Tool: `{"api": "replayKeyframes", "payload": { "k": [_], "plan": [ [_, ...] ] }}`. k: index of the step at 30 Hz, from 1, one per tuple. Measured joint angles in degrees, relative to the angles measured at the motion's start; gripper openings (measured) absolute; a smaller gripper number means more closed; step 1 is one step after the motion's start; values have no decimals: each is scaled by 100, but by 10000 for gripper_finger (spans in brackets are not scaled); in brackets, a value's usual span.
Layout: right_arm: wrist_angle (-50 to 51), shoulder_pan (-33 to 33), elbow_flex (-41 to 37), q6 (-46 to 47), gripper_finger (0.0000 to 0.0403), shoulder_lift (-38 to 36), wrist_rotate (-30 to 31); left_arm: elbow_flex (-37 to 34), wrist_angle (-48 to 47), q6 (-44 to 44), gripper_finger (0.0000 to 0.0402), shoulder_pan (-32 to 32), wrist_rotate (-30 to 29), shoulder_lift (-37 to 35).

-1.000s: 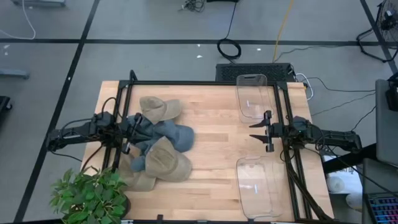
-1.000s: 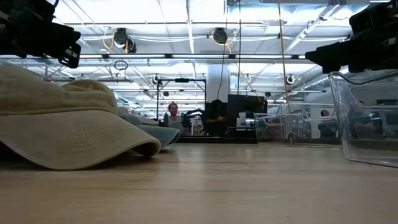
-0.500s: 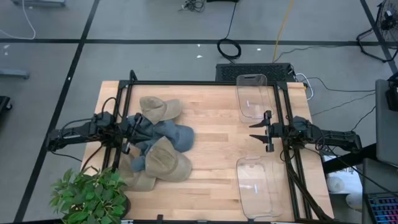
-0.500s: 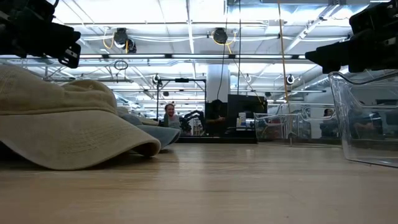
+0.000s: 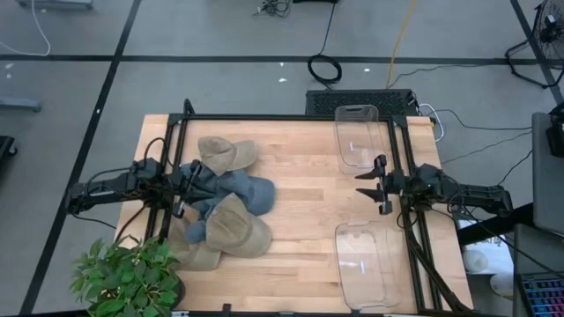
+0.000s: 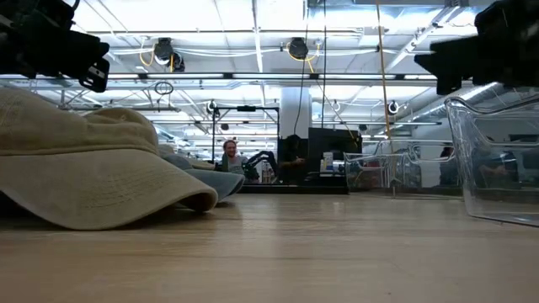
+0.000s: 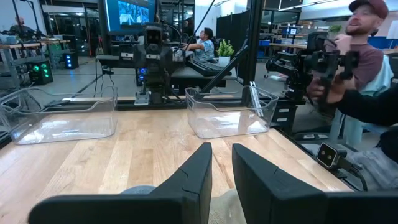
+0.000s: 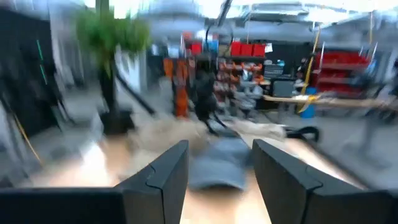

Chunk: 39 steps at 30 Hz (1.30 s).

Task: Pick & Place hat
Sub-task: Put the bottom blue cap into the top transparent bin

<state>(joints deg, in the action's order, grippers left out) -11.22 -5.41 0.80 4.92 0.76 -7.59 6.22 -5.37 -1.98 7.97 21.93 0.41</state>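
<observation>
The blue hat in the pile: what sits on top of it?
A tan hat overlaps the blue hat's near edge, and the left gripper hangs over its left side. What lies beneath is covered.

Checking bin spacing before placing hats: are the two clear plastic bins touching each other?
Apart. The high view shows bare wood between the far clear plastic bin and the near clear plastic bin, with the right gripper over it.

Even, bright light falls on the bench (image 5: 300, 185) in the high view, with only soft, short shadows beside the hats (image 5: 225, 198). In the low view, ceiling strip lights (image 6: 253, 34) blaze to near white, and the near bench surface and the tan hat (image 6: 84, 168) look soft. The left wrist view is sharp and evenly lit. The right wrist view is heavily smeared by motion blur; only its own fingers (image 8: 168, 171) stay crisp.
</observation>
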Motion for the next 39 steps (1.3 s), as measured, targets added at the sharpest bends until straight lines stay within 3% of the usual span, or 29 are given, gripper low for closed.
{"api": "replayKeyframes", "payload": {
  "k": [4, 21, 31, 36, 39],
  "plan": [
    [-270, 0, 1, 1280, 167, -1, 8, 0, 0, 0, 72, 0, 0, -1],
    [-425, 18, 0, 2166, 167, 128, -121, 0, 2, 0, 72, 0, 0, 0],
    [-751, 195, 2, 1596, 167, 538, -116, 0, 0, 0, 72, 0, 2, 1],
    [-1128, 188, 2, 1113, 167, 605, 590, 0, 0, 0, 72, -1, 2, -1],
    [-1129, 188, 2, 1082, 167, 607, 622, 0, 0, 0, 72, -1, 1, 0]
  ]
}}
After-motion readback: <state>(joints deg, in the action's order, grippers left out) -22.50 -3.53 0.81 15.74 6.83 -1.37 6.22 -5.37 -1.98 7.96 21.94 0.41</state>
